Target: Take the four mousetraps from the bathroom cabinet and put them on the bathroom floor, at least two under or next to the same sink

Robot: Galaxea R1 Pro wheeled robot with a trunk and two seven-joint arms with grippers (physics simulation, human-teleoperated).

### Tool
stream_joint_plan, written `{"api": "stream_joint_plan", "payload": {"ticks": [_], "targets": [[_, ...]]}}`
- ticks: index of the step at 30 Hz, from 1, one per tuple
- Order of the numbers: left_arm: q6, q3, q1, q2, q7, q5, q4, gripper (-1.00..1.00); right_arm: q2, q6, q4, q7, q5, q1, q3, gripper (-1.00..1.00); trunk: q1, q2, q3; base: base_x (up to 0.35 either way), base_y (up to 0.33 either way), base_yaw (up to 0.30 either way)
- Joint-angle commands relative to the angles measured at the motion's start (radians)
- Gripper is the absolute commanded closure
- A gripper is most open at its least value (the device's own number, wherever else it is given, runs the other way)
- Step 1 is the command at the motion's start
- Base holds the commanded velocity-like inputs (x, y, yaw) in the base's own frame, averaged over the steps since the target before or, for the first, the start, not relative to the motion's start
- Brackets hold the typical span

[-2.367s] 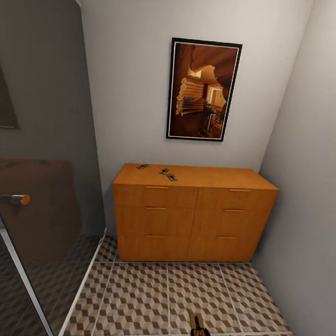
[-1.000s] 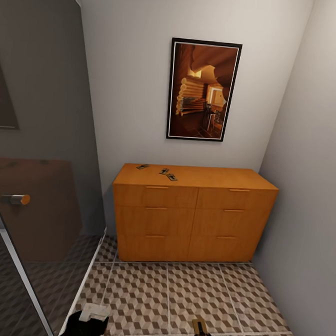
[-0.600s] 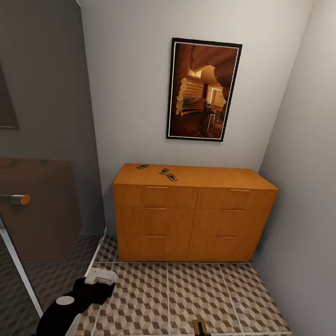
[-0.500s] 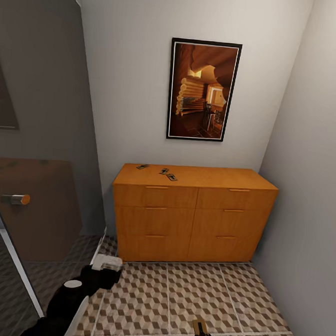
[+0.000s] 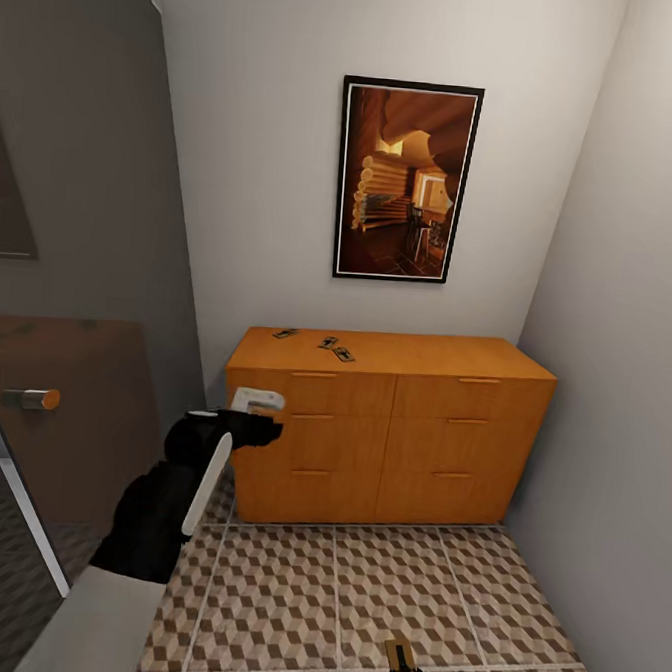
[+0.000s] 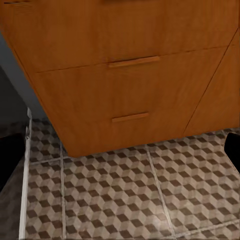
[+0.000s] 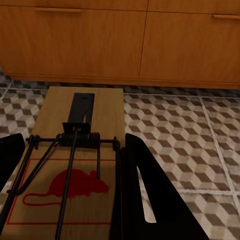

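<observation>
The bathroom floor (image 5: 358,588) is covered in big tiles with a brown, beige and white cube pattern. On it, against the back wall, stands the cabinet (image 5: 390,430), a low, wide, orange-brown piece with drawer fronts and thin bar handles. A tall framed picture (image 5: 405,180) hangs on the wall above it. A glass panel (image 5: 33,375) with a round knob stands at the left side of the room.

The robot's left arm (image 5: 169,495) is black and white and reaches up toward the cabinet. The left gripper (image 5: 259,411) is in front of the top left drawer. I cannot tell if its jaws are spread or pressed together.

The right gripper (image 7: 70,195) is low over the tiles, near the bottom edge of the head view. Its dark jaws are pinching one mousetrap (image 7: 75,165), a flat wooden board with black wire and a red mouse drawing.

Three more mousetraps (image 5: 327,345) lie on top of the cabinet, near its back left part. Two sit close together and one is a bit apart to the left.
</observation>
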Motion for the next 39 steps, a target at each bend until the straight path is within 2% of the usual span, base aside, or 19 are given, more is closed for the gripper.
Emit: {"api": "stream_joint_plan", "payload": {"ticks": [1,3,4,7,11,20,22,25,28,39], "targets": [[0.006,-0.001,-0.032,-0.001,0.006,0.002,0.022,-1.00,0.000,-0.002,0.001,-0.007,0.005,-0.001,0.004,1.00,0.000,-0.001,-0.001,0.000,0.000,0.000],[0.007,-0.001,-0.083,-0.002,0.008,0.002,0.061,-1.00,0.000,-0.002,0.001,-0.007,0.005,-0.001,0.004,1.00,0.000,-0.001,-0.001,0.000,0.000,0.000],[0.009,0.000,-0.129,-0.002,0.009,0.002,0.094,-1.00,0.000,-0.002,0.001,-0.007,0.005,-0.001,0.004,1.00,0.000,-0.001,-0.001,0.000,0.000,0.000],[0.010,0.000,-0.192,-0.003,0.011,0.001,0.139,-1.00,0.000,0.004,0.001,-0.007,0.005,-0.001,0.003,1.00,0.000,-0.001,-0.001,0.000,0.000,0.000],[0.013,-0.001,-0.227,-0.003,0.010,0.000,0.157,-1.00,0.000,0.016,0.001,-0.006,0.005,-0.001,0.004,1.00,0.000,-0.001,-0.001,0.000,0.000,0.000],[0.019,-0.015,-0.238,0.021,0.002,0.005,0.112,-1.00,0.000,0.022,0.001,-0.005,0.005,-0.001,0.004,1.00,0.000,-0.001,-0.001,0.000,0.000,0.000],[0.019,-0.026,-0.238,0.024,0.002,0.005,0.104,-1.00,0.000,0.022,0.001,-0.005,0.005,-0.001,0.004,1.00,0.000,-0.001,-0.001,0.000,0.000,0.000],[0.019,-0.068,-0.239,0.035,0.002,0.003,0.089,-1.00,0.000,0.022,0.001,-0.005,0.005,-0.001,0.004,1.00,0.000,-0.001,-0.001,0.000,0.000,0.000],[0.020,-0.085,-0.239,0.044,0.002,0.004,0.083,-1.00,0.000,0.022,0.001,-0.005,0.005,-0.001,0.004,1.00,0.000,-0.001,-0.001,0.025,0.000,0.000],[0.020,-0.119,-0.239,0.049,-0.001,0.004,0.079,-1.00,0.000,0.022,0.001,-0.004,0.005,-0.001,0.004,1.00,0.000,-0.001,-0.001,0.252,0.000,0.000]]}}
